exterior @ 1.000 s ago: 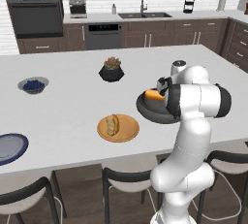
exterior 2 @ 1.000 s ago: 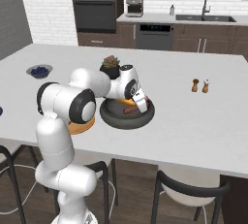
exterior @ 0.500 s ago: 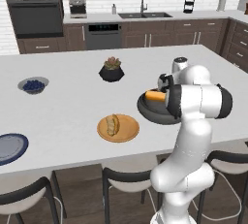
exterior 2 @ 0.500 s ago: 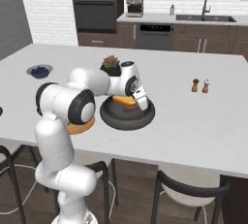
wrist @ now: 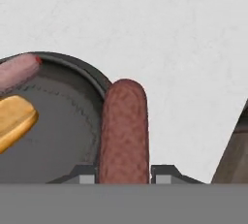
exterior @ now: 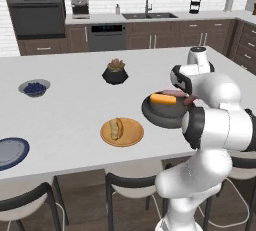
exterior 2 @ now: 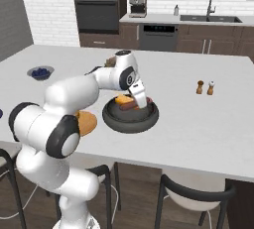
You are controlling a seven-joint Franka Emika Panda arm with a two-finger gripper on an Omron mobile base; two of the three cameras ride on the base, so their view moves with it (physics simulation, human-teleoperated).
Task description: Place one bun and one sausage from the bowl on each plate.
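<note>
The dark bowl [exterior: 159,116] sits on the island counter just right of the orange-tan plate [exterior: 131,136], which carries one bun [exterior: 116,127]. My gripper [wrist: 123,174] is shut on a reddish-brown sausage [wrist: 124,128], held above the bowl's rim [wrist: 93,76]. Inside the bowl lie a paler sausage [wrist: 18,71] and an orange bun [wrist: 13,121]. In the right base view my gripper [exterior 2: 142,101] hovers over the bowl [exterior 2: 131,120]. The dark blue plate [exterior: 10,152] lies empty at the counter's front left.
A small grey bowl of blueberries [exterior: 34,87] and a black plant pot [exterior: 115,73] stand further back on the island. Salt and pepper shakers [exterior 2: 205,87] are to the right. Stools line the near edge of the counter.
The hand has risen clearly from inside the bowl, still gripping the sausage. Plates and bowl have not moved.
</note>
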